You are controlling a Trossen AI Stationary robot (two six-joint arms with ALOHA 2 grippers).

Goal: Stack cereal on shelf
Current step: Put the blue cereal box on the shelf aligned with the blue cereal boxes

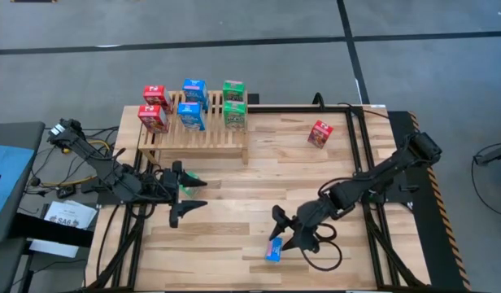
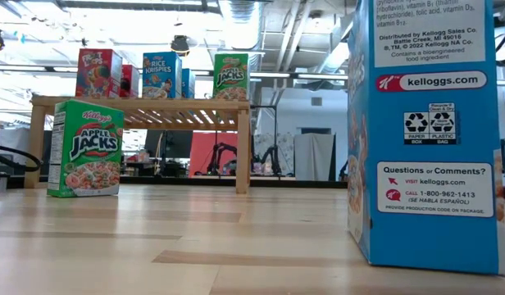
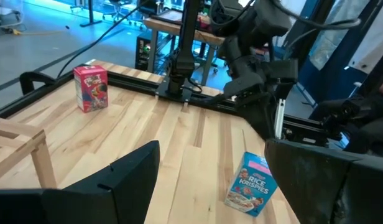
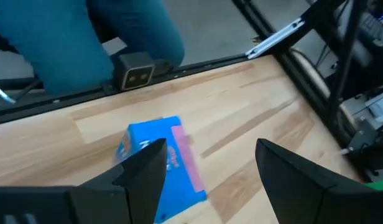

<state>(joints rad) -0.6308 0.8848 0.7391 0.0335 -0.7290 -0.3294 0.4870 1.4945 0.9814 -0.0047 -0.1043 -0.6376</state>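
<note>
The right gripper [image 1: 285,232] hangs open-jawed, empty, just beside the upright blue cereal box [image 1: 273,249] near the table's front edge. One finger could clip it and topple it. The left gripper [image 1: 185,196] waits open in front of the shelf [image 1: 193,130].

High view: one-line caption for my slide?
Six cereal boxes on the shelf; open right gripper over a blue box.

The high view looked down at a slant on the whole bench [image 1: 234,163] and both arms. The low view sat at bench-top level, facing the shelf [image 2: 138,105], with a blue cereal box [image 2: 425,131] close before its lens. That same box [image 3: 250,183] appeared farther off in the left wrist view and near in the right wrist view.
</note>
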